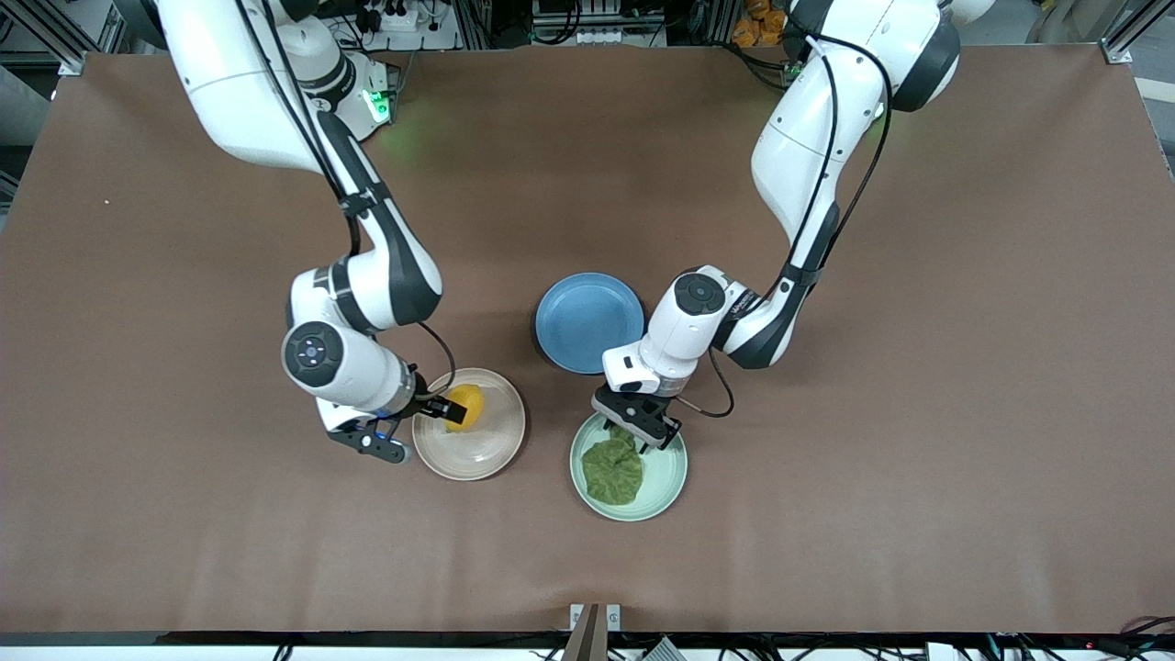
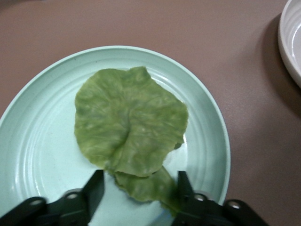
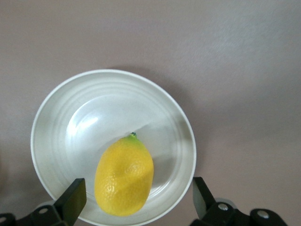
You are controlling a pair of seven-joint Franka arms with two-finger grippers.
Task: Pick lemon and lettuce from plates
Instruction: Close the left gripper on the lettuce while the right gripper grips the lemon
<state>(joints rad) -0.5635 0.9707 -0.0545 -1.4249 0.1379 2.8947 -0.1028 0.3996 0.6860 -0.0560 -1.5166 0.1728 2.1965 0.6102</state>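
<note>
Currently, plates: three on the bench (image 1: 826, 514) — beige-pink plate (image 1: 486, 459), mint plate (image 1: 665, 477), blue plate (image 1: 587, 321).
Lemon (image 1: 464, 406): one, on the beige-pink plate, nubby tip toward plate's middle.
Lettuce (image 1: 613, 470): one leaf, flat on mint plate.
Right claw (image 1: 439, 410): open, above the lemon.
Left claw (image 1: 643, 435): open, over lettuce's edge.

We see a brown table (image 1: 964, 413) spreading across the whole front view — its cover plain and smooth, with faint creases near the edges. Near its middle sits a blue round plate (image 1: 589, 321), shallow and glossy, nothing lying in it. Along the table's top edge we make out cables, metal frame posts and a small green light (image 1: 377, 103) — little else.
</note>
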